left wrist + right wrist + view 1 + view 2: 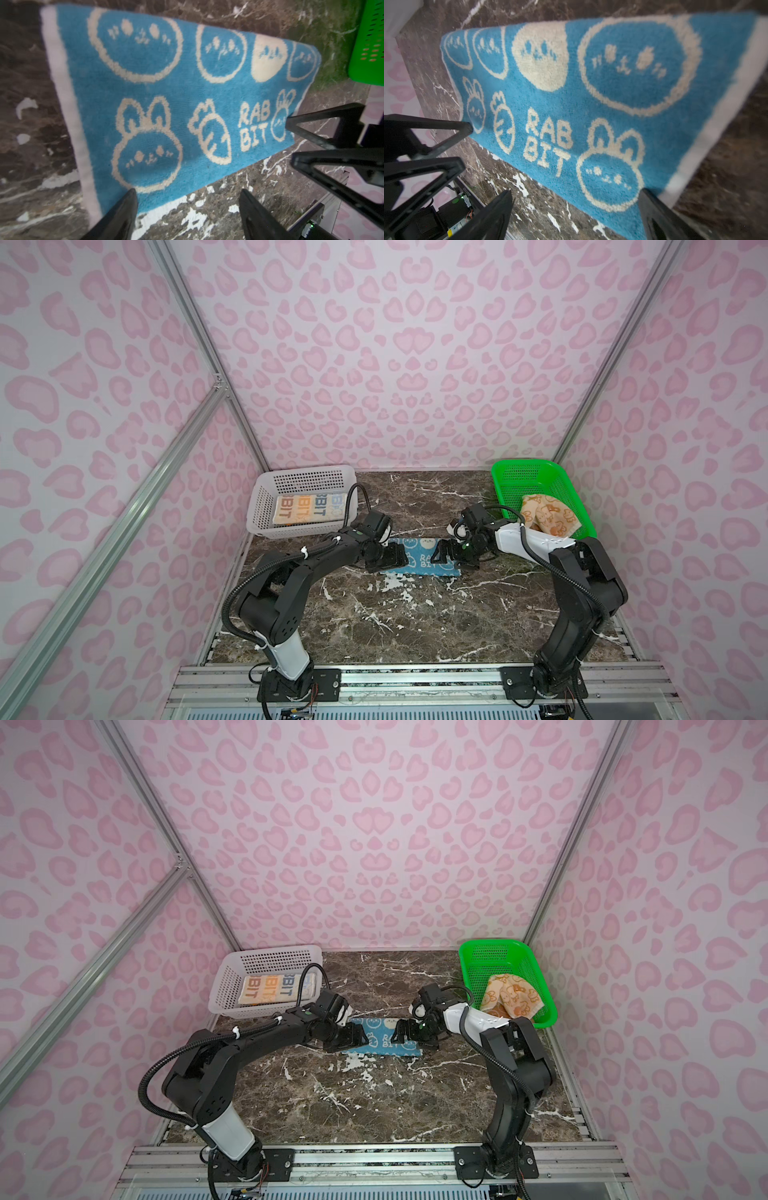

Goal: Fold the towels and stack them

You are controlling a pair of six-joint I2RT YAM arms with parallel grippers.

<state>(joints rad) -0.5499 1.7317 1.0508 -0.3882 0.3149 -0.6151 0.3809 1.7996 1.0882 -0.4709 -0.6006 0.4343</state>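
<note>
At the far left, the white perforated plastic basket holds the cream "RABBIT" towel, which lies flat in a tidy folded rectangle. That one looks finished.

Next comes the left claw. Its black fingers are spread and grasp nothing, low over the left short end of the teal towel. This towel lies on the marble-patterned counter as a narrow strip, and its long axis runs left to right between the two arms. The right claw mirrors the left at the other short end, also spread and empty, so each arm is nearest its own end.

The cloth is looped terry, soft and limp, blue with cream bunny faces, a carrot and the letters "RAB BIT". A pale woven band runs along each short end. The faces are cut off along the far long edge, which suggests a fold already made there.

The next fold probably has to bring one short end over the other along that axis. Thin pile like this sags and slides, so a pinch should take both layers at a corner.

On the far right, the green mesh basket holds the orange bunny towel, rumpled, draped on the near rim and not yet folded.
</note>
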